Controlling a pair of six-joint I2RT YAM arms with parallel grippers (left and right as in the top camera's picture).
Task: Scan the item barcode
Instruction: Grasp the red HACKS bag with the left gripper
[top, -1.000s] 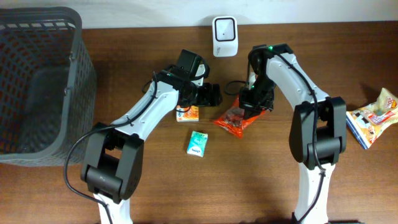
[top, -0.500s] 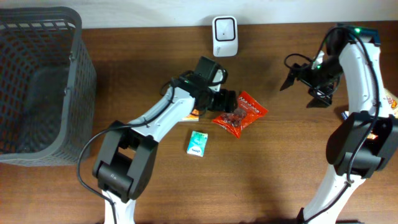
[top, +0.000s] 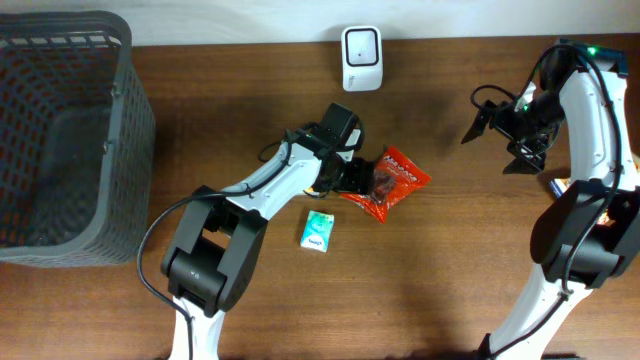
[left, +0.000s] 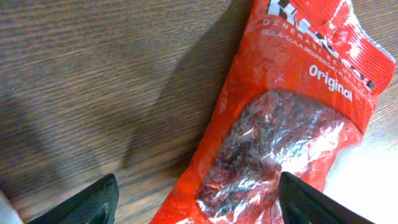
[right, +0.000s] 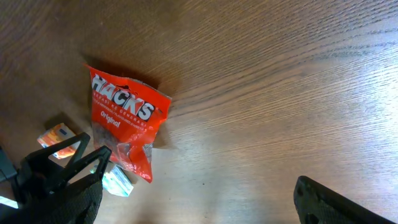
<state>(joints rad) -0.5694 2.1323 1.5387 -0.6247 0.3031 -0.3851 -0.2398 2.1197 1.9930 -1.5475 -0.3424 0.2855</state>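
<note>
The item, a red snack bag printed "Original" with a clear window, lies flat on the wooden table below the white barcode scanner. My left gripper is down at the bag's left end. In the left wrist view the bag lies between the jaws of this gripper, which stand open. One finger is over bare wood and the other is at the bag's edge. My right gripper hangs open well off to the right, with nothing between its fingers. Its own view shows the bag far off, and the gripper over bare wood.
A dark mesh basket fills the far left of the table. A small teal packet lies below the left arm, and an orange packet sits beside it, mostly covered from above. The table's back edge runs just behind the scanner.
My right gripper opened, left the red bag and swung away to the right. My left gripper moved right onto the bag's end, and its jaws have narrowed a little.
</note>
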